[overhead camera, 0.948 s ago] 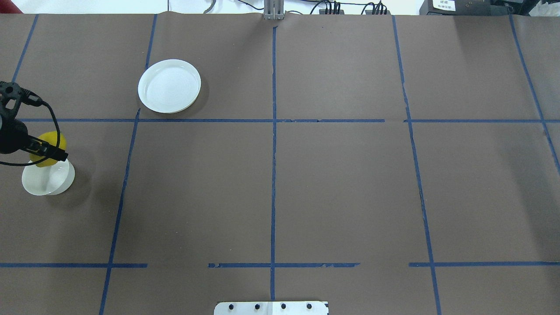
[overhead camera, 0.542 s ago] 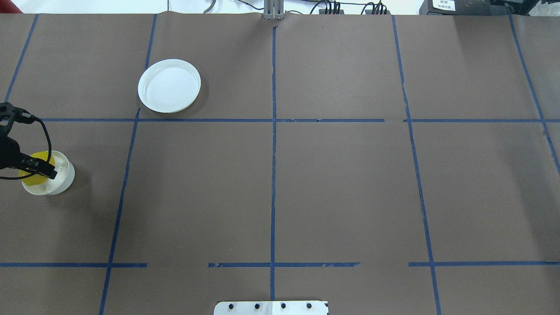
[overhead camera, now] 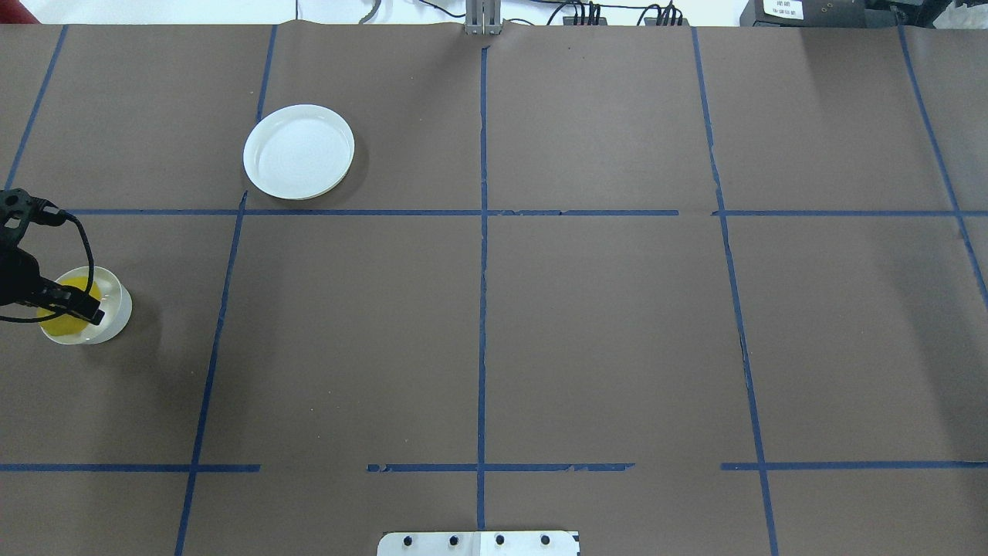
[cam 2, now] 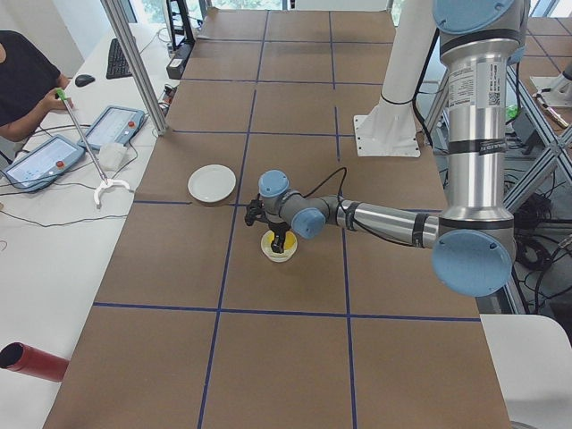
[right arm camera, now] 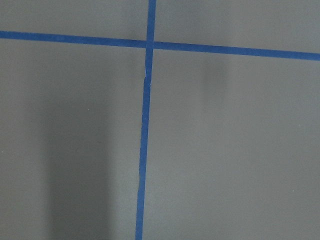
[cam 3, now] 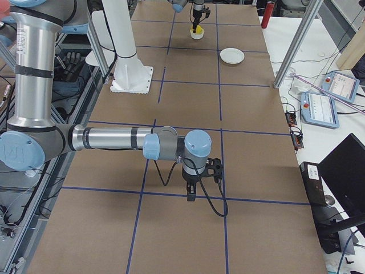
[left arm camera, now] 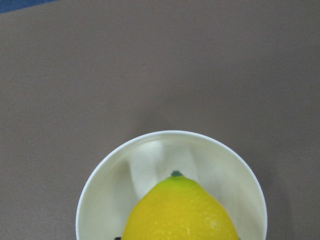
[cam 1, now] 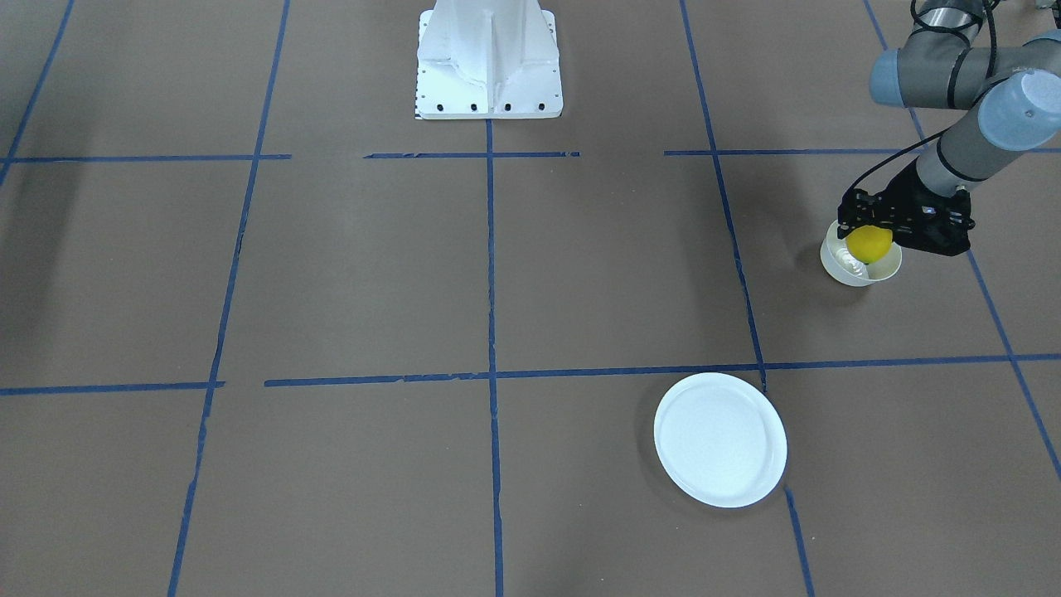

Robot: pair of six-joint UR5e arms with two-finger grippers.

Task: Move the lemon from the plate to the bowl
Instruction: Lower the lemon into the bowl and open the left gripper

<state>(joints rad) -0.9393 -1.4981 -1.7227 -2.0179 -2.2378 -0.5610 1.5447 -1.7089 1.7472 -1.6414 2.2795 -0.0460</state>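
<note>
I am squeezing the lemon (left arm camera: pixel 180 212) in my left gripper (cam 1: pixel 867 247), low inside the bowl (cam 1: pixel 844 270) at nine o'clock on the table (overhead camera: pixel 587 324), well apart from the plate (cam 1: pixel 719 439) at eleven o'clock, so next I think I should be opening up.

The mouth of the bowl (cam 1: pixel 854 270) is being filled by the lemon (cam 1: pixel 869 243) and covered from above by the left gripper (cam 1: pixel 868 238), its arm (cam 1: pixel 961 157) being stretched over the bowl's robot side. Open table (cam 1: pixel 580 274) is being left on the bowl's other sides, the plate (cam 1: pixel 719 439) being kept well apart.
</note>
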